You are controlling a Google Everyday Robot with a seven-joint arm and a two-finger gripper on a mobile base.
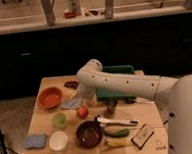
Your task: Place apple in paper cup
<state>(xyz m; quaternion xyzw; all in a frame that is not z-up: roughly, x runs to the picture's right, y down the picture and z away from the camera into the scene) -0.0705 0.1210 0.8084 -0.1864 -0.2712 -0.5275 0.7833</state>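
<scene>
0 of 2 steps done: apple sits on table, paper cup empty nearby. Gripper hangs just above apple; open or closed, cannot tell.

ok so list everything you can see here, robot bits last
small round red-orange apple: 1, red-orange, table middle
plain white paper cup: 1, white, front left
pale green cup: 1, green, left of apple
round orange bowl: 1, orange, back left
dark maroon bowl: 1, maroon, front middle
flat blue sponge: 1, blue, front-left edge
green rectangular tray: 1, green, back, behind arm
white robot arm: 1, white, stretched from right
claw: 1, pale, just behind apple
</scene>
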